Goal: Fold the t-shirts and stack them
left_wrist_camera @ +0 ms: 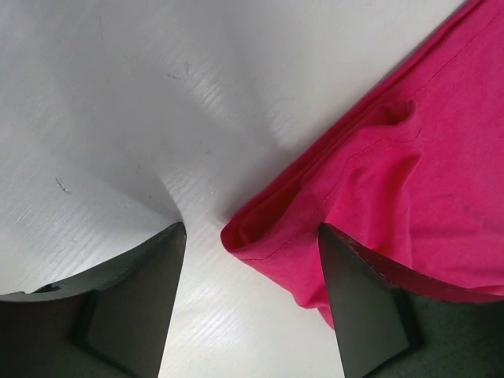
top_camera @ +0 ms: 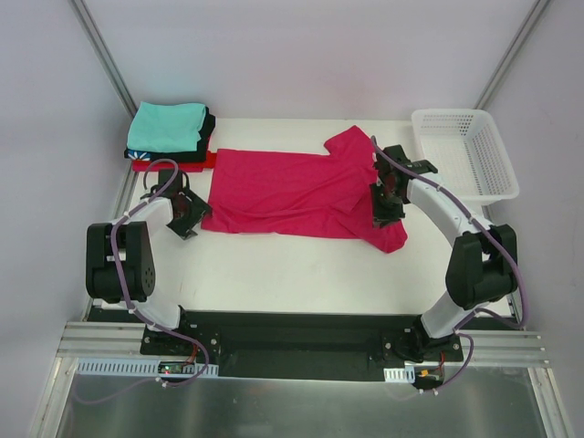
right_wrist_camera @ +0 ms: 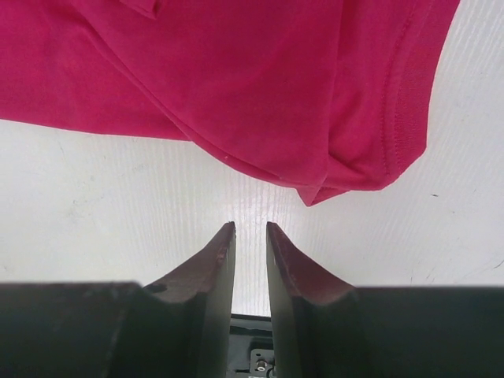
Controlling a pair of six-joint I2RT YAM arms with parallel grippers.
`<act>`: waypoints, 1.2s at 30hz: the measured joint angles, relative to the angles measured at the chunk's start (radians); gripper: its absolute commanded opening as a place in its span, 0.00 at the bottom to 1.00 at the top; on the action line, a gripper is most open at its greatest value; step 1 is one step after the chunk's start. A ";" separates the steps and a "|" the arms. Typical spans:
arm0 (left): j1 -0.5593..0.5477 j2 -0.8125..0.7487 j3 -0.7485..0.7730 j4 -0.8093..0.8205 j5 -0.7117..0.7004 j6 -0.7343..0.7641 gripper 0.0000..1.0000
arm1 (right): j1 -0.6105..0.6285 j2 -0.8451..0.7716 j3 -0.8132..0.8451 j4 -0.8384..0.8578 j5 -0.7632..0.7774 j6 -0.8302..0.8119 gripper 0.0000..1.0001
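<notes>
A white matte desk (top_camera: 274, 269) sits between pale grey wall panels (top_camera: 301, 55) (evenly lit, soft shadows), slanted aluminium struts (top_camera: 104, 55) at eleven and one o'clock.

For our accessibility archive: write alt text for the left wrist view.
The left gripper stands open over a white table, the hemmed corner of a crimson-pink t-shirt lying between its two dark fingers. The cloth, slightly rumpled, runs off toward the upper right of the frame.
</notes>
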 measured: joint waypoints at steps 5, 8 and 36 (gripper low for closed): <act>0.000 0.006 -0.015 0.039 0.005 -0.021 0.44 | 0.000 -0.021 0.000 0.000 -0.003 -0.002 0.25; 0.000 0.009 -0.025 0.059 0.018 -0.027 0.41 | 0.000 -0.024 -0.001 0.000 -0.006 -0.004 0.25; -0.013 0.031 -0.060 0.163 0.059 -0.051 0.00 | -0.120 -0.109 -0.241 0.163 -0.047 0.042 0.47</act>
